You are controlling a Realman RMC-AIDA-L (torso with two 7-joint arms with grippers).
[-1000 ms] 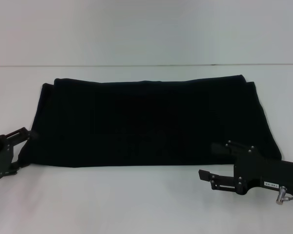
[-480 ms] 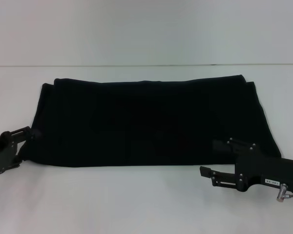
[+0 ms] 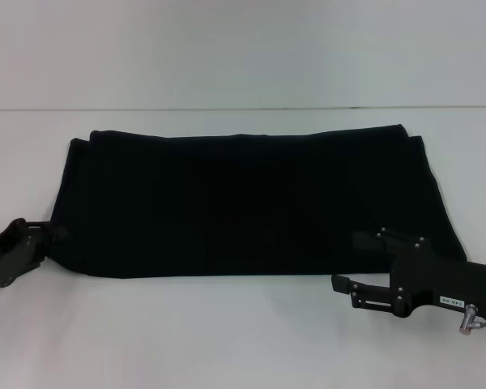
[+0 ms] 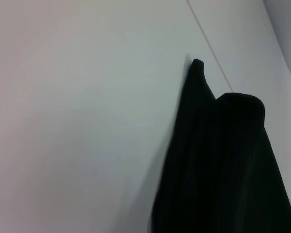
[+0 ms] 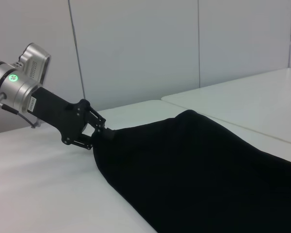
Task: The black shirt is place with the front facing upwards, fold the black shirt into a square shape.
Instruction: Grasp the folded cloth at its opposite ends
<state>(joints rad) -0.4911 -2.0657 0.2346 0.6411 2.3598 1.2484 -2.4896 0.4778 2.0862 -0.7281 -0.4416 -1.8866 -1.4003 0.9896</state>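
The black shirt [image 3: 251, 203] lies folded into a wide band across the white table [image 3: 243, 340], spanning the space between both grippers. The right gripper [image 3: 350, 263] sits at the shirt's near right corner with its fingers spread apart, the upper one over the cloth and the lower one above bare table, holding nothing. The left gripper [image 3: 53, 233] touches the shirt's near left corner, fingertips closing on the hem.

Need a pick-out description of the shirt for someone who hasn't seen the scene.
On the white table, the black shirt lies flat as a wide dark band across the middle. The left tool meets its near left corner; the right tool is at its near right edge. It is the only cloth there, with no print showing.
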